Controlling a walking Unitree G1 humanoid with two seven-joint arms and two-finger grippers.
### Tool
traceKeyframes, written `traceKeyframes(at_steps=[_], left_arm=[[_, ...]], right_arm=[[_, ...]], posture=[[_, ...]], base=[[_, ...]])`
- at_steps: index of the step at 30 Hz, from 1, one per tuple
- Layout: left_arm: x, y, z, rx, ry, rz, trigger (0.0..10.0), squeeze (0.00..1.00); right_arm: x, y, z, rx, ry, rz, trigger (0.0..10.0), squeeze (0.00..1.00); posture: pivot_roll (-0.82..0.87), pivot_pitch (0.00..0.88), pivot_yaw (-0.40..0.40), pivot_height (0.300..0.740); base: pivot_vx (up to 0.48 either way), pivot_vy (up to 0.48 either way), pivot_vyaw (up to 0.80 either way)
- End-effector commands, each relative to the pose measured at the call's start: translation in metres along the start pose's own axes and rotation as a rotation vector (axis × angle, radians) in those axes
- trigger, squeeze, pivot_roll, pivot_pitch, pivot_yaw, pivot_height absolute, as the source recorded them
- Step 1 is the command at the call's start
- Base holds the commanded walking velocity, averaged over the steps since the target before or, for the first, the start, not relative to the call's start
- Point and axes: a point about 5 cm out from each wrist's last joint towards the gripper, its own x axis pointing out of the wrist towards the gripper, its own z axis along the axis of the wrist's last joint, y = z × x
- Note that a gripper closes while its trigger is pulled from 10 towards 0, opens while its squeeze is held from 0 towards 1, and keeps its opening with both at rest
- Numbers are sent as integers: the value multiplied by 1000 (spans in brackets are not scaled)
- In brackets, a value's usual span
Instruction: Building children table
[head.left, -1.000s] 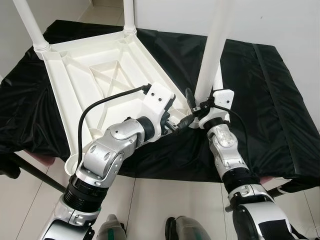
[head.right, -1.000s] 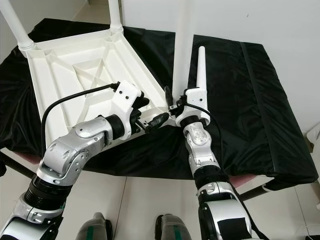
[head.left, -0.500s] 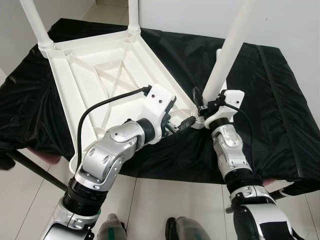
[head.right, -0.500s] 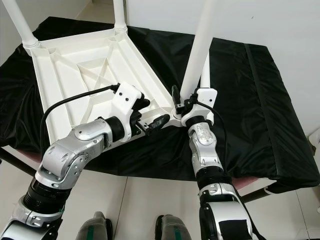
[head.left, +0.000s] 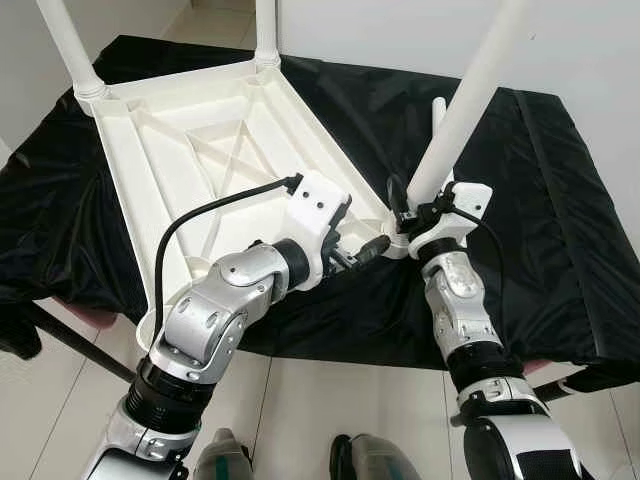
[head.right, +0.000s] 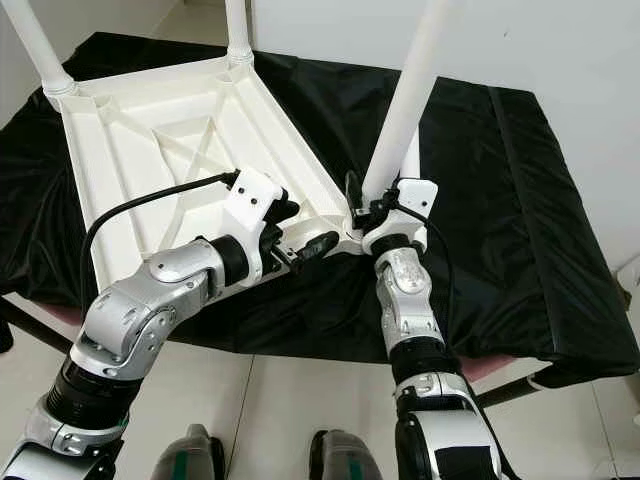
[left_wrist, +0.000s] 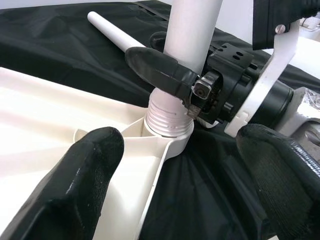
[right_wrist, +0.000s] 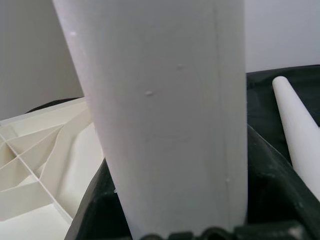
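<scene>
— Flipped belly-up on the black-draped counter (head.left: 560, 200), that white tabletop (head.left: 200, 150). Why?

— To turn the corner sockets upward for fitting legs from above. Two legs (head.left: 68, 45) already standing in the far corners.

— And the third leg (head.left: 465, 110)?

— Pinched low down by the right gripper (head.left: 410, 205), just above the threaded foot (left_wrist: 167, 117), foot already resting in the near corner socket (left_wrist: 170, 137). Held low probably for better control of the end that needs guiding.

— Seated straight?

— No. Leaning away from the tabletop, visibly off upright, threads showing above the socket rim. Likely not screwed home yet; in need of straightening before any turning, or risk of cross-threading.

— Left gripper (head.left: 365, 250)?

— Spread wide, clasping nothing. One finger (left_wrist: 85, 170) over the white underside, the other over the black cloth, straddling that same corner. Probably there to brace the light tabletop against sliding. Hard to tell whether actually touching the rim.

— Fourth leg?

— Spare leg (left_wrist: 112, 30) lying flat on the cloth just behind the one in hand, within easy reach for the last empty corner near the left arm.
</scene>
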Motion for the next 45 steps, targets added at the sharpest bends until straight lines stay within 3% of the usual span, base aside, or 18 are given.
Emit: traceKeyframes(at_steps=[1,12,19,20,35,42,45], left_arm=[[-1,-5,2,-1,-8,-21,10000,0],[0,-5,2,1,-9,-18,10000,0],[0,-4,3,0,-11,-18,10000,0],[1,-5,3,0,-13,-21,10000,0],[1,-7,4,0,-15,-27,10000,0],[0,-9,4,1,-15,-33,10000,0],[0,-9,4,3,-14,-33,10000,0]], right_arm=[[-26,-16,-45,32,257,-103,10000,0],[-27,-15,-45,22,254,-105,10000,0],[-28,-8,-42,-6,226,-165,10000,0],[-29,-7,-44,-6,230,-222,10000,0],[-21,8,-44,-54,240,-306,10000,0],[-17,25,-42,2,224,-377,10000,0],[-19,24,-44,19,234,-406,10000,0]], posture=[[-11,95,-16,740],[-8,94,-21,740],[-10,92,-19,740],[-11,91,-18,740],[2,90,-21,740],[16,81,-28,740],[16,79,-29,740]], base=[[0,0,0],[0,0,0],[0,0,0],[0,0,0],[0,0,0],[0,0,0],[0,0,0]])
